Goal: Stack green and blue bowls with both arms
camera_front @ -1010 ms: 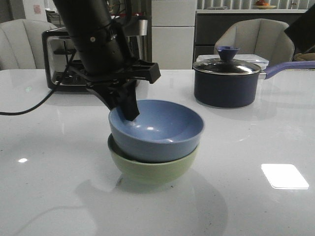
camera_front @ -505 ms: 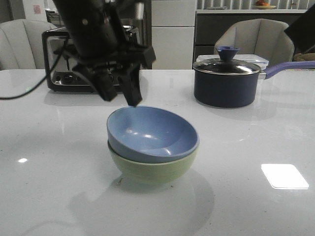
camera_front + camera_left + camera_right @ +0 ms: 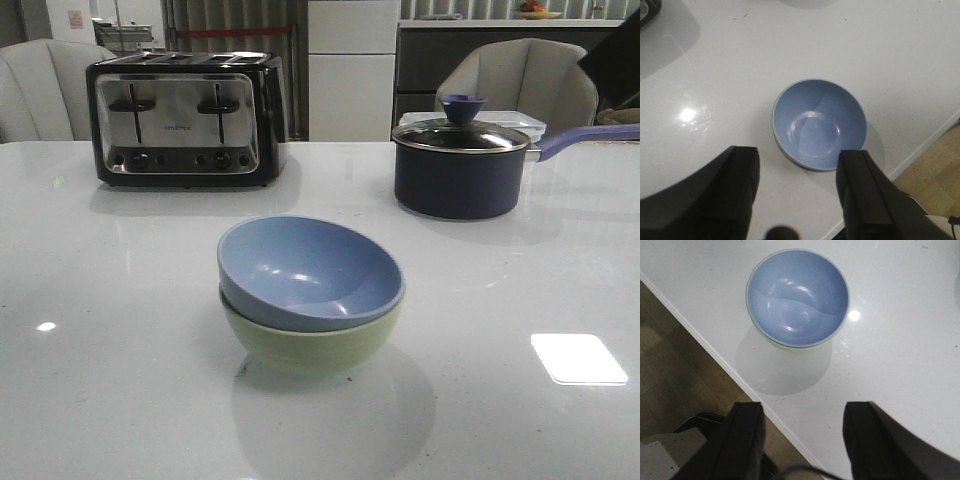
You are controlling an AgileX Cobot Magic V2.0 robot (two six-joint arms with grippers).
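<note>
The pale blue bowl (image 3: 310,272) sits nested, a little tilted, inside the pale green bowl (image 3: 312,342) in the middle of the white table (image 3: 120,380). The blue bowl also shows from above in the left wrist view (image 3: 819,124) and the right wrist view (image 3: 797,296), where a sliver of the green bowl (image 3: 795,346) shows under its rim. My left gripper (image 3: 799,172) is open and empty, high above the table beside the bowls. My right gripper (image 3: 802,427) is open and empty, high over the table's edge. Only the right gripper shows in the front view.
A black and chrome toaster (image 3: 185,120) stands at the back left. A dark navy saucepan (image 3: 462,165) with a lid and a purple handle stands at the back right. The table edge and wooden floor (image 3: 670,365) lie near the bowls.
My left arm let go of the blue bowl, rose and left the front view. The blue bowl settled into the green bowl and now stays still.
</note>
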